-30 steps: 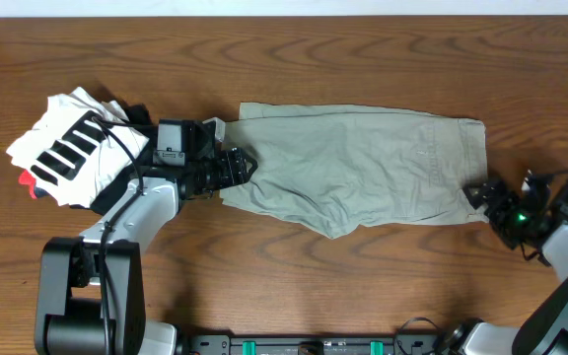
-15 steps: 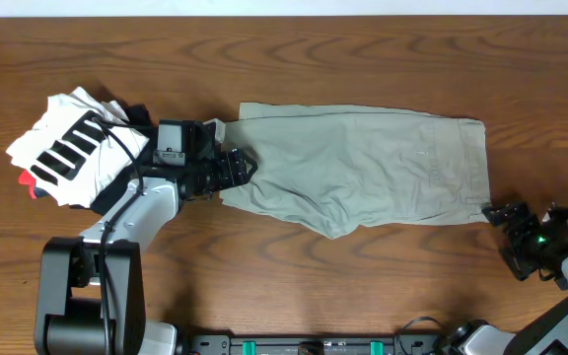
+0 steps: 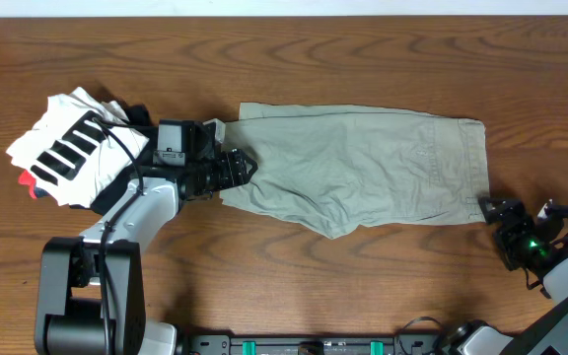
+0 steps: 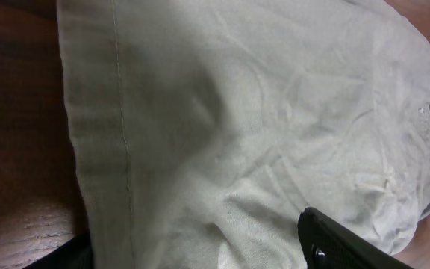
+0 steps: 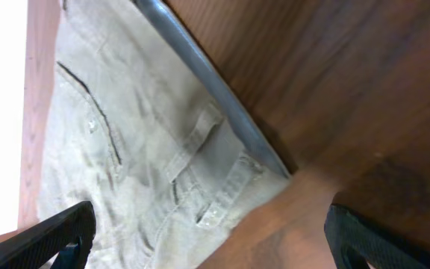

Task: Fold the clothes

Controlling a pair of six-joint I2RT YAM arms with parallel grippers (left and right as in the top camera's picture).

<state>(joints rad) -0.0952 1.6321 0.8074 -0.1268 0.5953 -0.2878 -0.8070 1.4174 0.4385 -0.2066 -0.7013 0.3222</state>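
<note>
The khaki shorts (image 3: 363, 163) lie spread flat across the middle of the wooden table (image 3: 294, 276), waistband to the right. My left gripper (image 3: 240, 166) is low over their left hem. In the left wrist view its fingers (image 4: 192, 243) are wide apart with the cloth (image 4: 260, 127) between them. My right gripper (image 3: 489, 209) is open just off the shorts' lower right corner. In the right wrist view its fingers (image 5: 209, 217) frame the waistband corner with a belt loop (image 5: 222, 194) and bare wood.
A white garment with black stripes (image 3: 62, 148) lies bunched at the far left over a black garment (image 3: 134, 116), with a small red thing (image 3: 30, 185) at its edge. The table's far edge (image 3: 284, 12) runs along the top.
My right gripper has left the shorts' lower right corner, backing off to the right and toward the front, then edged slightly back. The left arm and shorts have stayed still.
</note>
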